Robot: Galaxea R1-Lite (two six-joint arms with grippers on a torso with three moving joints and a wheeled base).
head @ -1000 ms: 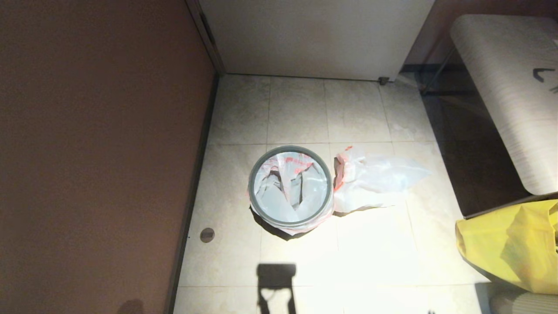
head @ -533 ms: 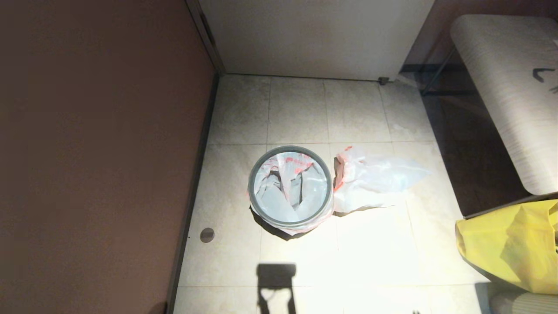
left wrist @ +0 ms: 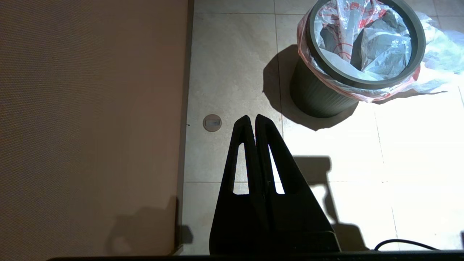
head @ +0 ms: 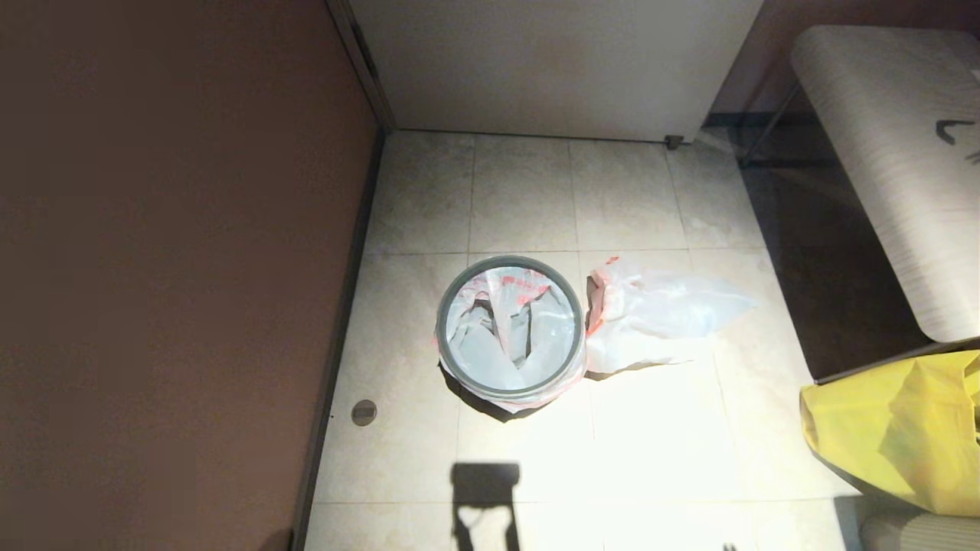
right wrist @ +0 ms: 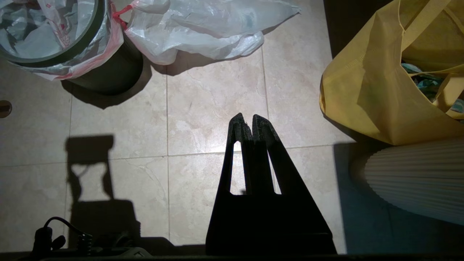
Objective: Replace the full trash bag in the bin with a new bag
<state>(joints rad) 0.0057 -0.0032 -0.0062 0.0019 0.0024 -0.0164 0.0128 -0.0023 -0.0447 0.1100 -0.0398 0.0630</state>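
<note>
Floor: pale beige tiles point(head: 528, 191), harsh light straight down, brown wall point(head: 168, 252) running along the robot's left and a white panel point(head: 551, 61) across the far end.
Bin: small round black bin point(left wrist: 319, 98) with a ribbed wall and grey hoop rim, standing upright on the tiles pretty much centre of the head view.
Bag in the bin: thin white bag with red print point(head: 509, 329) lining it, edge folded out over the rim, crumpled inside. Can't spot any bottles through it.
Bag on the floor: second white bag with red print point(head: 658, 317) lying slumped on the tiles, touching the bin on the robot's right side. Whether there are bottles in it, can't really tell.
Left gripper: left gripper point(left wrist: 252, 121) hanging over bare tile on the near side of the bin, close to the wall, fingers pressed together, nothing in them.
Right gripper: right gripper point(right wrist: 246, 121) over bare tile, between the bin and the yellow bag, fingers also pressed together and empty.
Yellow bag: big yellow bag point(right wrist: 380, 87) sitting open at the right, well apart from the bin.
Other stuff: small round floor drain point(left wrist: 212, 122) near the wall, pale ribbed bench top point(head: 896, 153) far right.
</note>
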